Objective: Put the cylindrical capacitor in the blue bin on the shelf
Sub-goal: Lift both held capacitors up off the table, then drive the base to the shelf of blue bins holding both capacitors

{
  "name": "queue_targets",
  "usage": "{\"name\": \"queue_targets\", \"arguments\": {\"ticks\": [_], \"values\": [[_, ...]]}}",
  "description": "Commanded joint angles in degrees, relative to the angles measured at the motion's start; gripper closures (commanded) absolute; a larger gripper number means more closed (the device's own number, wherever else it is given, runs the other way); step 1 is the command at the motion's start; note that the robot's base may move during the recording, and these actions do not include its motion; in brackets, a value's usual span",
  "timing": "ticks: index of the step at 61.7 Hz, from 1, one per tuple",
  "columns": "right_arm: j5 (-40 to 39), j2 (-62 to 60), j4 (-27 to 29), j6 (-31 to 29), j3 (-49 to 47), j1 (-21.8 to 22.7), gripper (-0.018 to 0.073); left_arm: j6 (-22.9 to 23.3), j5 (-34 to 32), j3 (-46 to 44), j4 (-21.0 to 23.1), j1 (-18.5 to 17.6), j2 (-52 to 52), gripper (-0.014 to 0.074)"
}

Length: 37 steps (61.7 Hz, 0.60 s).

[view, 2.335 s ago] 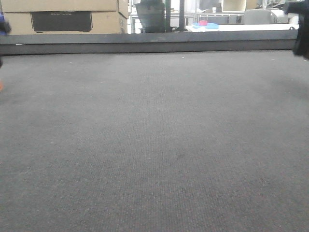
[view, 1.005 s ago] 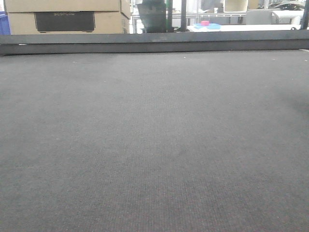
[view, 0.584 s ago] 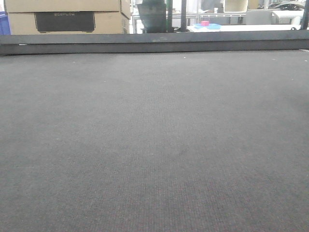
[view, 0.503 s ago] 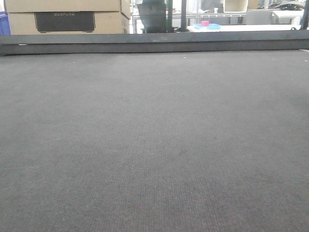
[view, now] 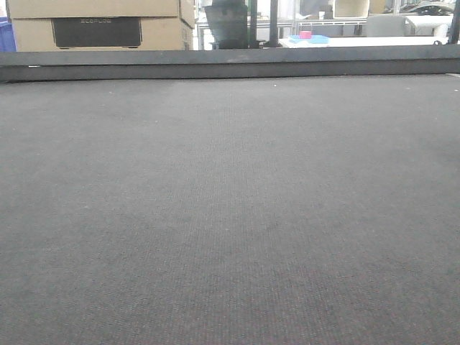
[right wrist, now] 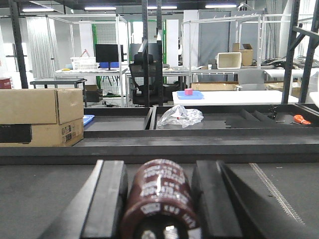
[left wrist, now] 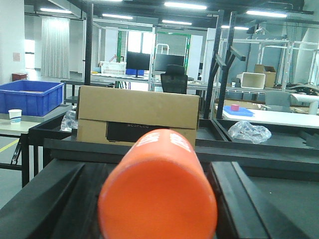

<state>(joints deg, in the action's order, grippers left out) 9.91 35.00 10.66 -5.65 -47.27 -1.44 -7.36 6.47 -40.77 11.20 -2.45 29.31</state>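
Note:
In the right wrist view a dark brown cylindrical capacitor (right wrist: 162, 199) with white print and metal terminals lies between the two black fingers (right wrist: 109, 199) of my right gripper (right wrist: 159, 169). The gripper is shut on it above the grey mat. In the left wrist view my left gripper (left wrist: 149, 169) is shut on an orange cylinder (left wrist: 159, 194) with white lettering, whose round end faces the camera. Neither gripper shows in the front view. The shelf and its blue bin are in view.
A grey mat (view: 230, 215) fills the front view and ends at a dark raised edge (view: 230, 63). Beyond the edge stand a cardboard box (left wrist: 137, 117), dark trays with a plastic bag (right wrist: 182, 115), and the blue bin (left wrist: 30, 97) on the shelf.
Dark gripper parts at the left and right edges of the front view 2.3 s ago are gone from it. The view has been unchanged over the last second.

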Motion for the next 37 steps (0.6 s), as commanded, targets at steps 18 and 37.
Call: {"name": "queue_targets", "arguments": {"ticks": [18,37], "values": [[-1.3,-0.3,-0.3,-0.2,0.1,0.0,0.0727,-0.1,-1.5,0.1,0.1,-0.2,-0.3,0.0707],[-1.3,-0.3,-0.3,-0.2,0.1,0.0,0.0727,-0.1,-1.5,0.1,0.1,-0.2,-0.3,0.0707]]}}
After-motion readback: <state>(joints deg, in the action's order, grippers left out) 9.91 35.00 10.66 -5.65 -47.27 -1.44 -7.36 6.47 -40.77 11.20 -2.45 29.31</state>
